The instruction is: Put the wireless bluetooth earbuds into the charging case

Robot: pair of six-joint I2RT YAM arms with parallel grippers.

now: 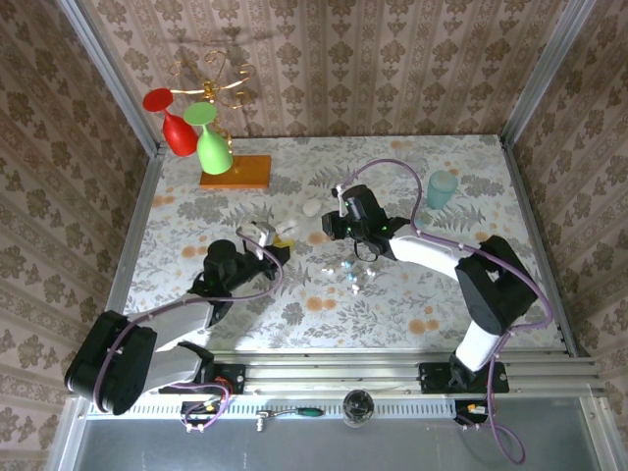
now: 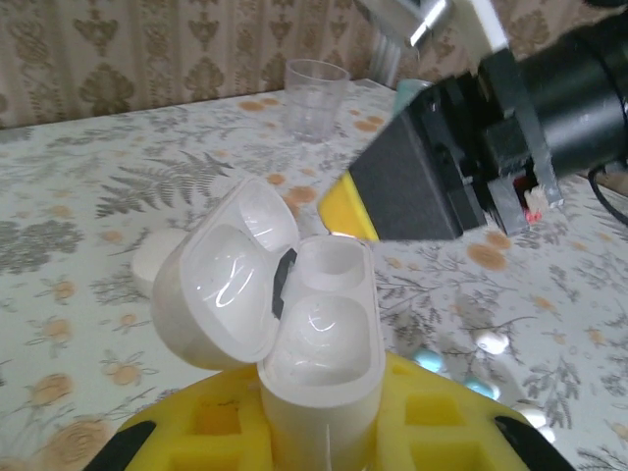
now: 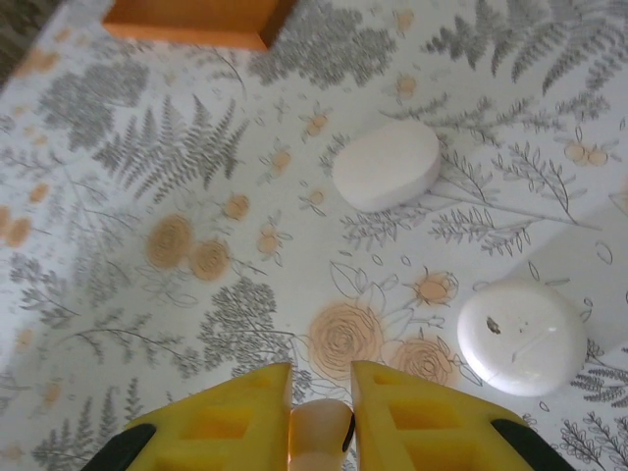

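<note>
Left claw (image 1: 272, 245) holds charging case (image 1: 285, 232); small pale pieces (image 1: 349, 270) on table (image 1: 392, 304)

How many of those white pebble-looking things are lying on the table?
2. An oval white pebble lies toward the orange base; a round white pebble sits nearer the right wrist camera, to its right. Others may be hidden.

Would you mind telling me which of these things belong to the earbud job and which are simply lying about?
Job: charging case, lid open, held in the left fingers; small pale piece, likely an earbud, between the open right fingers.
Lying about: white pebble; second white pebble; teal cup; red glass; green glass; orange base.
</note>
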